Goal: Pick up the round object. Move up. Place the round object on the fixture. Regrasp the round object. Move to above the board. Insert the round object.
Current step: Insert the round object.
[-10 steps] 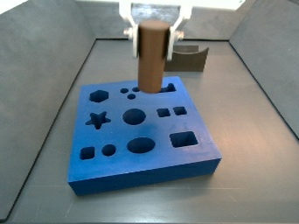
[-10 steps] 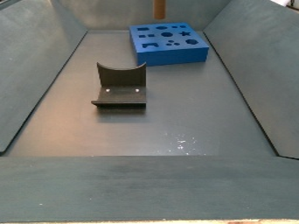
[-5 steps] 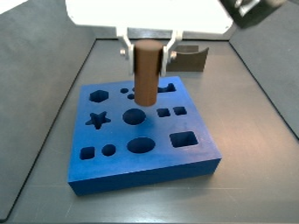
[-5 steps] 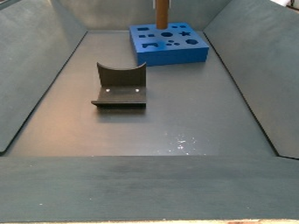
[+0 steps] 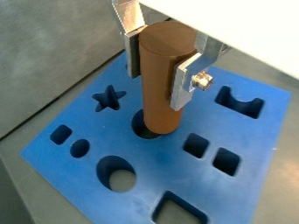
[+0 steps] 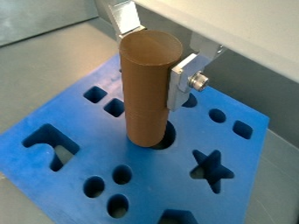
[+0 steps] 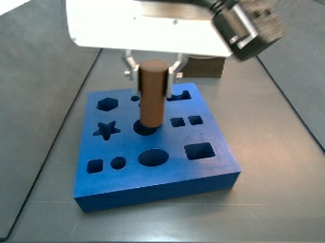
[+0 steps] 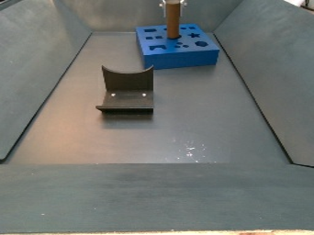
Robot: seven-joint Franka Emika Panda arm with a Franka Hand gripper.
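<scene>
Above the board [image 7: 155,152], the gripper [image 5: 159,61] jaws clamp the upright round object [image 5: 166,80], its tip seemingly entering a round hole.

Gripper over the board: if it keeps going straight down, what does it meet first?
The gripper holds the peg upright; its lower end is at a round hole in the board. Likely the peg goes into that hole; its depth isn't visible.

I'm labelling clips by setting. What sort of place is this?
Probably a robot test cell for peg insertion: a grey walled bin, a blue board with shaped holes, a dark fixture, and the gripper holding the round object upright at a round hole.
</scene>
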